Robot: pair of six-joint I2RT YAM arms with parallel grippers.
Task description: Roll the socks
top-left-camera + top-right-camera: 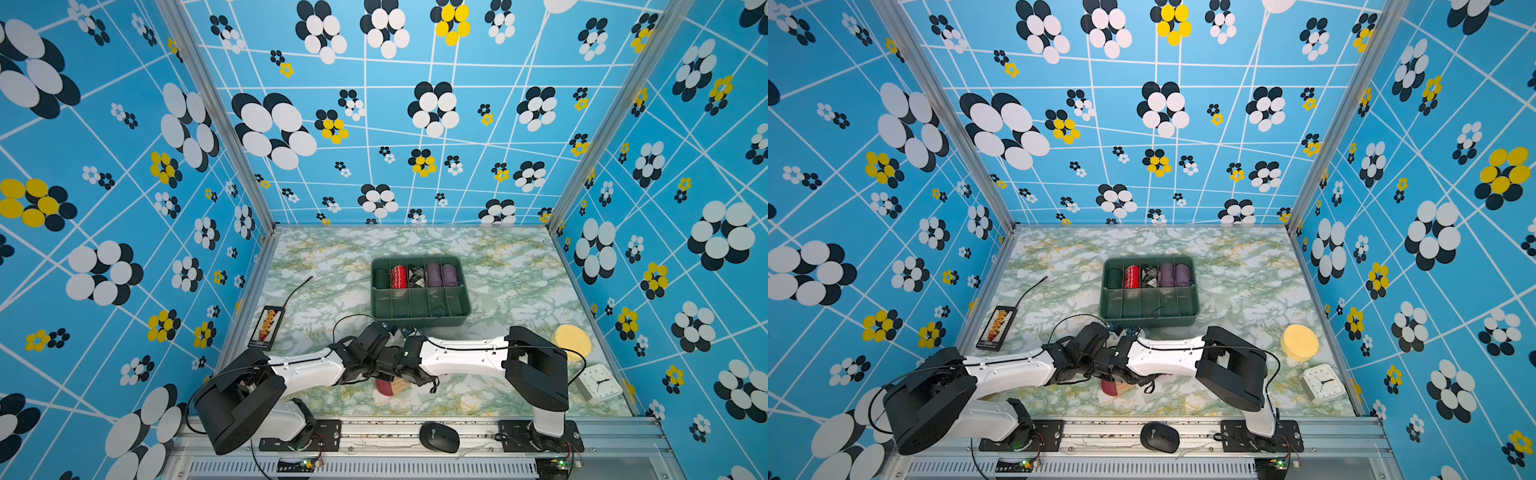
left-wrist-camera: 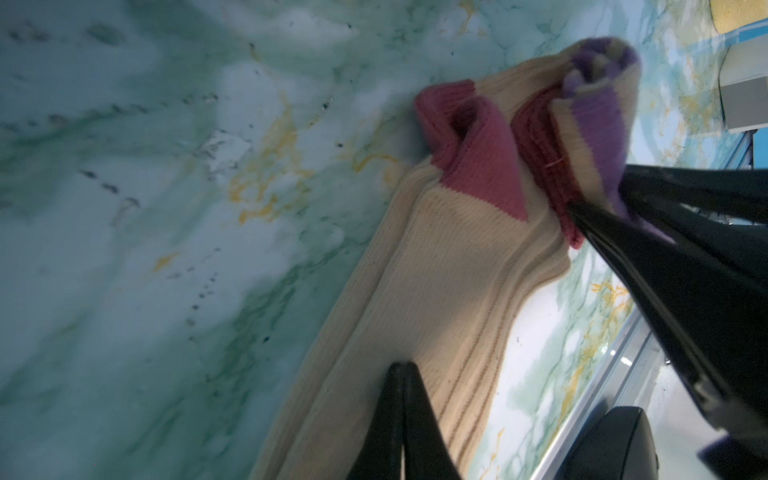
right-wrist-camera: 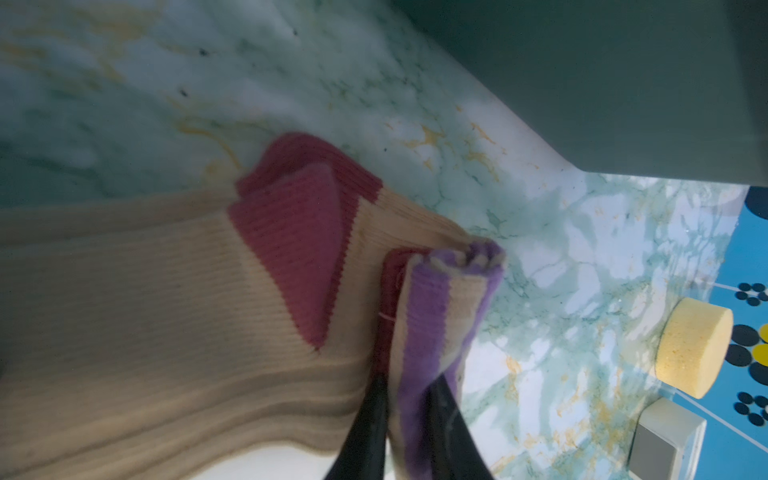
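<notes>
The socks lie flat on the marbled table, on the near side of the green tray, between it and the front rail. In both top views the two wrists cover nearly all of them, and only a small maroon and tan part shows. The wrist views show tan ribbing and two maroon heel patches, one upon the other. They also show a cuff end with purple stripes turned over into a small roll.

The right gripper has that roll between its fingers, pressed on both sides. The left gripper has its fingers together over the tan leg. Whether they nip cloth I cannot tell.

The tray's far row holds five rolled bundles: one dark green, one red with white, one black-and-white check and two purple. Right of the tray sit one yellow sponge and one white clock. Nearer than the tray, on the rail, is one black mouse. Left of the tray is one black case with rows of beads. The mouse's mark, the clock's numerals and the case's print are too small to read.
</notes>
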